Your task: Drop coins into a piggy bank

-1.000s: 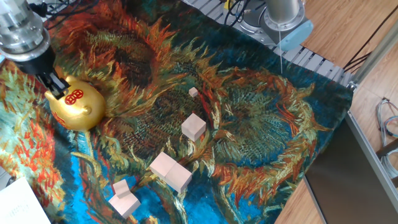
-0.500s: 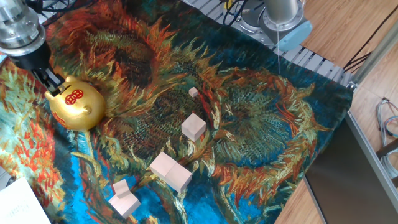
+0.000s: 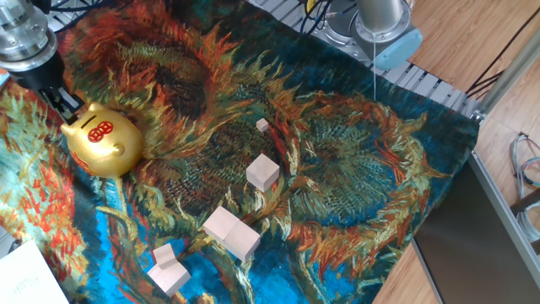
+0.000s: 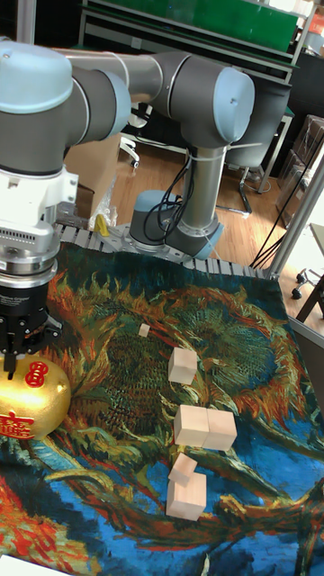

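Observation:
The gold piggy bank with a red emblem sits on the painted cloth at the far left, and it also shows in the tall fixed view. My gripper hangs just above the bank's top left, close to it but apart. In the tall fixed view the gripper points straight down over the bank. Its dark fingers are closed, with nothing visible between them. No coins show in either view.
Several pale wooden blocks lie mid-cloth: a tiny cube, a larger cube, a joined pair and a small pair. The arm's base stands at the table's back edge. White paper lies at the front left.
The gripper has drawn back slightly to the upper left, still hanging just above the bank's top. The bank and the blocks have not moved.

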